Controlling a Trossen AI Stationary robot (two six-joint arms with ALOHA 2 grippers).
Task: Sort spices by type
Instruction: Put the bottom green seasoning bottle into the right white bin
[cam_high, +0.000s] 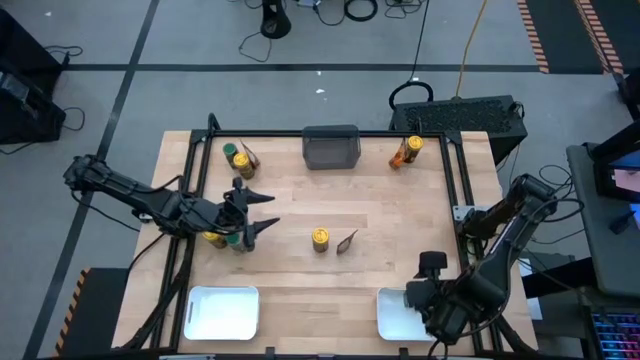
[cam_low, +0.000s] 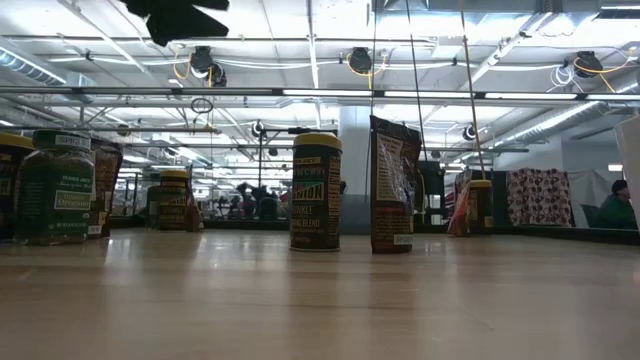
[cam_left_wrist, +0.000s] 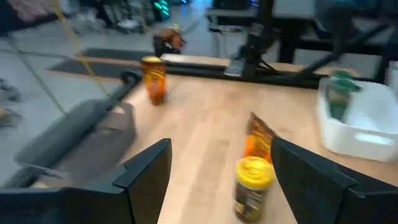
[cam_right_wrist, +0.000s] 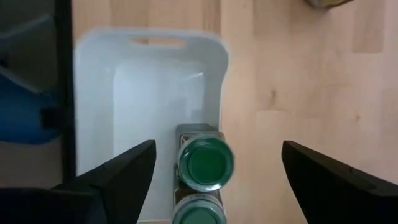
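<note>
Spices stand scattered on a pale wooden table (cam_high: 330, 205) with a black frame around its edge, on a grey floor crossed by dark tape and cables; the low view looks across the boards into a workshop with ceiling lights and pipes. The dark bin (cam_high: 331, 146) at the middle of the far edge serves as landmark.

Far to the left of the bin and toward the near edge, the left gripper (cam_high: 268, 212) hovers over the table with its fingers spread wide and nothing between them, the arm stretched in high from the left side. A yellow-lidded jar (cam_high: 214, 238) and a green-lidded jar (cam_high: 234, 241) sit under its wrist, behind the fingers. Just left of the bin stand another green-lidded jar (cam_high: 230, 152), a yellow-lidded jar (cam_high: 243, 165) and a brown packet (cam_high: 250, 154). Nearer than the bin, mid-table, a yellow-lidded jar (cam_high: 320, 238) stands beside a packet (cam_high: 347, 240), ahead of the left fingers. Right of the bin, a jar (cam_high: 414, 146) and an orange packet (cam_high: 399, 158) stand together.

An empty white tray (cam_high: 222, 311) lies at the near left edge. At near right, the right gripper (cam_right_wrist: 214, 163) hangs pointing down over the other white tray (cam_right_wrist: 149, 81), wide open and holding nothing; two green-lidded jars (cam_right_wrist: 206, 163) stand in the tray directly below, between its fingers. That arm is folded back on itself.
</note>
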